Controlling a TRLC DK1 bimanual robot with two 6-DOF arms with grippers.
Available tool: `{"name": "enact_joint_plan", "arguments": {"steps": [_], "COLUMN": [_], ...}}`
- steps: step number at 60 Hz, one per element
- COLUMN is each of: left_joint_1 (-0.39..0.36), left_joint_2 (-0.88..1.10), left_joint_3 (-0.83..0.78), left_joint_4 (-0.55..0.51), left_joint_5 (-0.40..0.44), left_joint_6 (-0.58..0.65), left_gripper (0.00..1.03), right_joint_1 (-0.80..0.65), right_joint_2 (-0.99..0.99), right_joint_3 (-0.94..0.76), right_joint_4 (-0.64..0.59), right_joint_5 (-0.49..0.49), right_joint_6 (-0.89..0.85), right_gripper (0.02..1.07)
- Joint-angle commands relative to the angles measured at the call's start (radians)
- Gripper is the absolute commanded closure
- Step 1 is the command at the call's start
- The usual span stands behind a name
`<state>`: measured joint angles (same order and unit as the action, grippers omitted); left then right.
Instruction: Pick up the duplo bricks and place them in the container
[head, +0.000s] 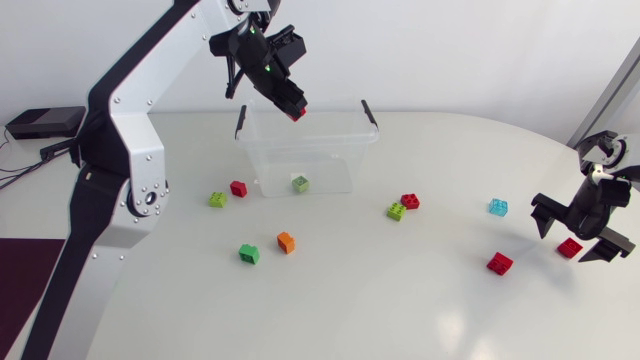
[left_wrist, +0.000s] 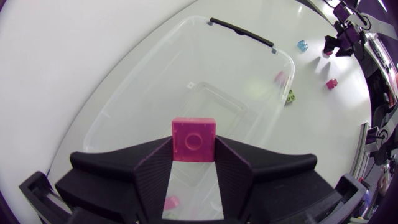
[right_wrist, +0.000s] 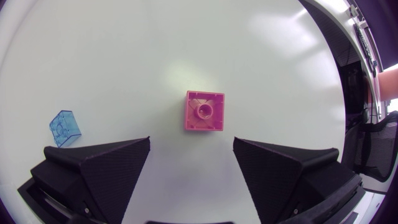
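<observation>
Head view: my left fingers (head: 280, 88) hold a red brick (head: 297, 110) above the container (head: 350, 140), with a green brick (head: 300, 183) inside. Left wrist view: I confirm clamping from both sides. Right wrist view: my right fingers (right_wrist: 106, 165) stand wide, with a second brick (right_wrist: 204, 111) on the surface (right_wrist: 186, 37) ahead.

Clear container (head: 305, 150), black handles, upright, pale green brick (head: 300, 183) inside. Above it, held red brick (head: 297, 113) pinched in left tool (left_wrist: 193, 155). Loose on the surface (head: 400, 310): lime brick (head: 217, 199), small red brick (head: 238, 188), dark green brick (head: 249, 254), orange brick (head: 286, 242), lime-and-red pair (head: 403, 206), translucent blue brick (head: 498, 207), right-hand red brick (head: 500, 263), far-right red brick (head: 569, 248).
</observation>
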<state>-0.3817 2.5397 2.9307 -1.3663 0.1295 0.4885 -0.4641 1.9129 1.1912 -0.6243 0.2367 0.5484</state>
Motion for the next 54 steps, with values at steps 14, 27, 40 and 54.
{"name": "enact_joint_plan", "arguments": {"steps": [14,27,40,54], "left_joint_1": [-0.020,-0.022,-0.022,-0.008], "left_joint_2": [-0.116,-0.223,-0.363,-0.510], "left_joint_3": [-0.122,-0.203,-0.343,-0.525], "left_joint_4": [-0.053,-0.111,-0.125,-0.125], "left_joint_5": [-0.010,-0.024,-0.034,-0.034], "left_joint_6": [-0.145,-0.218,-0.281,-0.311], "left_gripper": [0.09,0.06,0.06,0.05], "right_joint_1": [-0.027,-0.019,-0.002,0.025], "right_joint_2": [0.090,0.120,0.141,0.101], "right_joint_3": [0.054,0.091,0.100,0.062], "right_joint_4": [0.003,0.006,0.021,0.057], "right_joint_5": [0.042,0.047,0.062,0.064], "right_joint_6": [0.039,0.033,0.027,-0.001], "right_gripper": [0.15,0.15,0.40,0.76]}}
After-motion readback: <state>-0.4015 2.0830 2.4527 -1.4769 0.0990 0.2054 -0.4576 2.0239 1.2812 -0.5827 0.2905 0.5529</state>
